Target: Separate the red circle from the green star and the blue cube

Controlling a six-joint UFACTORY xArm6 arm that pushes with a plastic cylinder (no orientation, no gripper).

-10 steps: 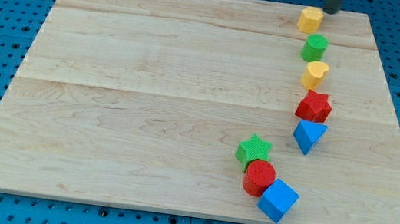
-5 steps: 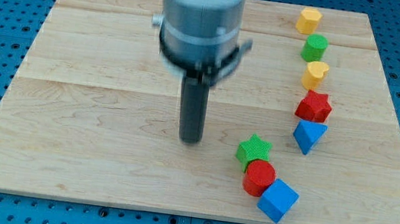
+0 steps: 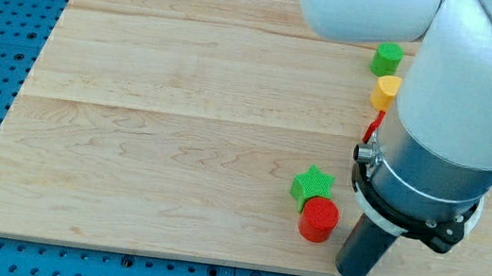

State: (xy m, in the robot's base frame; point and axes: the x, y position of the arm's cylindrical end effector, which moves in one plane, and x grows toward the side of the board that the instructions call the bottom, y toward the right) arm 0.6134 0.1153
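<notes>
My tip [image 3: 354,274] is down near the bottom edge of the pale, straight-grained wooden board [image 3: 151,135], just to the view's right of the red circle, a ridged plastic cylinder [image 3: 319,218]. The rod is bare: it grasps nothing and can only push, and from this angle I cannot tell whether it is touching anything.

As I judge it, the separation is partly done. The red circle sits touching the green star, a ridged plastic block [image 3: 312,185], which lies just above it and a little to the view's left. The blue cube does not show at all; my arm's dark rod and white housing cover the ground to the right of the red circle, so I cannot say where the cube lies, but it is no longer against the red circle. What is left, at the least, is to get the red circle clear of the green star.

Further up the view's right side stand a green plastic cylinder [image 3: 388,58] and a yellow plastic block of heart-like shape [image 3: 385,91], with a sliver of a red block [image 3: 373,129] peeping past my housing
</notes>
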